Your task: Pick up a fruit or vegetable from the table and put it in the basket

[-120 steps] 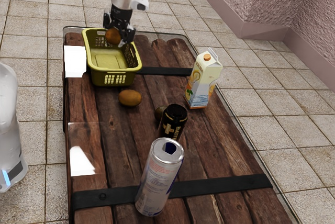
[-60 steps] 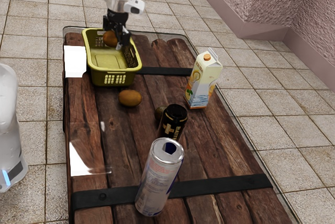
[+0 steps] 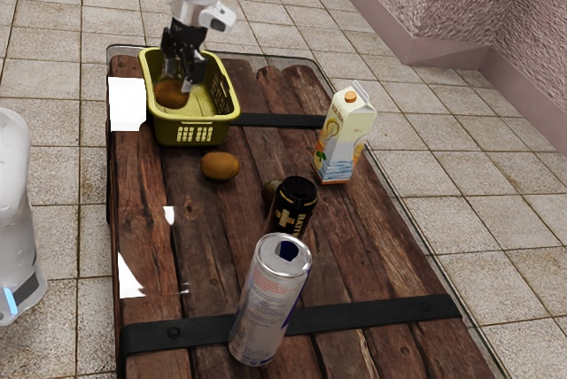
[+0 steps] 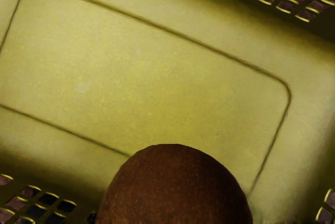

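Okay, my gripper (image 3: 177,87) is pinching the brown fruit (image 3: 170,96) between its fingers, inside the basket (image 3: 197,134). I'm judging a low, slow release best, easing both fingers apart evenly so nothing is rolling away or jolting. The exterior view is showing that grip and a second fruit (image 3: 220,166) sitting outside; the wrist view is revealing bare basket floor (image 4: 141,72) beside the held one.

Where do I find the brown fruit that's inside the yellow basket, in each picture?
Exterior view: the brown fruit is in the upper left part, within the basket's walls.
Wrist view: it is the large brown dome, overlapping the outline on the basket's floor.
Shared landmark: the yellow basket, with its grid-like holes.
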Controlling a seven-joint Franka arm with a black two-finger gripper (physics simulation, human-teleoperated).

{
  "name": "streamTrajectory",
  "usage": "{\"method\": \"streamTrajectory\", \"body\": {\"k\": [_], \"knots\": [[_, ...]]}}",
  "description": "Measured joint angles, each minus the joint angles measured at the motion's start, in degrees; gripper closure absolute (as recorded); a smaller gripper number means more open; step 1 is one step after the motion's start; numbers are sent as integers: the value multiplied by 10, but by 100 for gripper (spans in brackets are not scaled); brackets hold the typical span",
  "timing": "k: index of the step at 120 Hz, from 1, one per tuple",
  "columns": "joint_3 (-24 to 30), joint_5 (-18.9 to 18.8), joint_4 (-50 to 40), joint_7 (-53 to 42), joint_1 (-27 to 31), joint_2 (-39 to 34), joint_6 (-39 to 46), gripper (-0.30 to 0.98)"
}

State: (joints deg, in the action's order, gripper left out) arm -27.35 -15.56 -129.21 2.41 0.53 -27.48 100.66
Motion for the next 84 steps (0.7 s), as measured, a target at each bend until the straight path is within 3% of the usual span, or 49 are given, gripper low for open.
{"method": "streamTrajectory", "body": {"k": [17,42,54,62,69,75,84], "knots": [[-1,2,0,-6,0,0,-8,6],[0,5,4,-13,-3,-1,-16,1],[10,6,40,-16,-39,21,-16,1],[95,32,211,-27,-72,163,-15,1],[238,57,349,-43,-33,279,-16,0],[323,70,396,-56,-38,315,-17,0],[366,83,415,-75,-47,317,-20,1]]}}
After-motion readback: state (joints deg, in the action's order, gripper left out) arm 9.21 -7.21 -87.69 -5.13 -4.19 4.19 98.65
